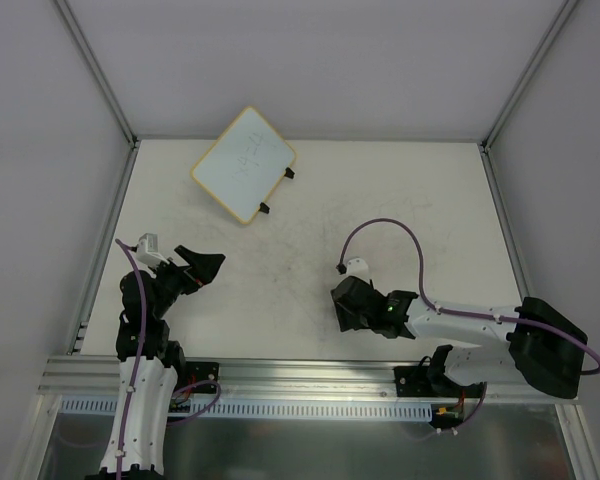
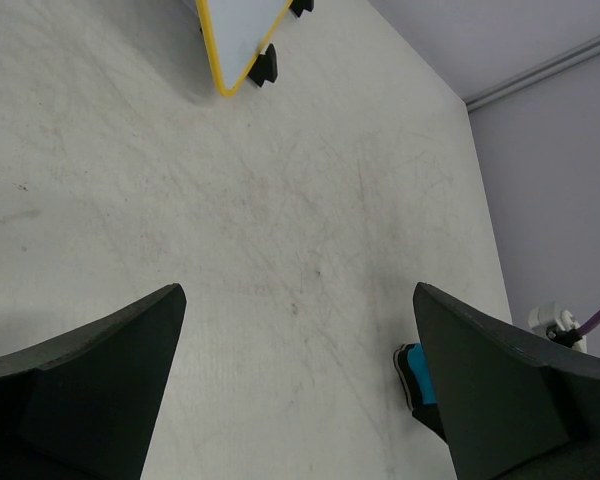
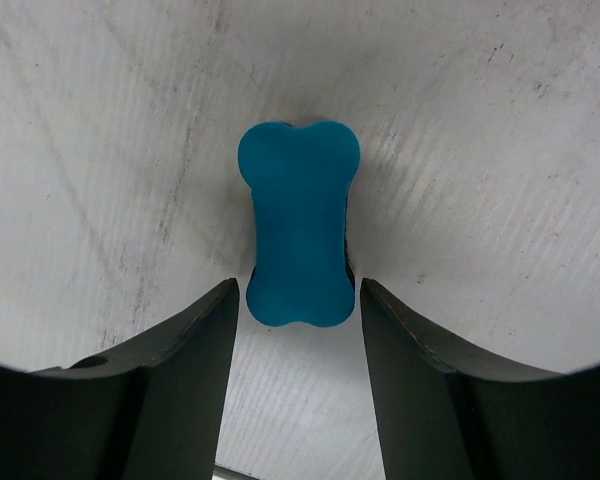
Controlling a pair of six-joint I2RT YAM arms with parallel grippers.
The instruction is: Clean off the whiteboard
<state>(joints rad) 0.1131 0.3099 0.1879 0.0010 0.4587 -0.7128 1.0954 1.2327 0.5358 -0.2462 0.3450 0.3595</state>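
item: erase the whiteboard, stage judged to be the eraser pickup, with no wiping begun. right gripper (image 3: pixel 298 300): lowered over the blue eraser (image 3: pixel 300 235), which lies flat on the worktop (image 1: pixel 430 200); jaws parted a little wider than the eraser and flanking its near end, a thin gap seeming to show on each side, so released and not yet clamped, though light contact cannot be ruled out. left gripper (image 2: pixel 298 300): spread wide, holding nothing, hanging above bare worktop at the near left. whiteboard (image 1: pixel 243 165): far left of the worktop, turned at an angle, yellow-tan frame, two black clips on the edge facing the arms, faint pen marks on its face; well apart from both grippers. next move calls for: closing the right jaws squarely on the eraser, lifting it, then carrying it across to the marked face and pressing it flat.
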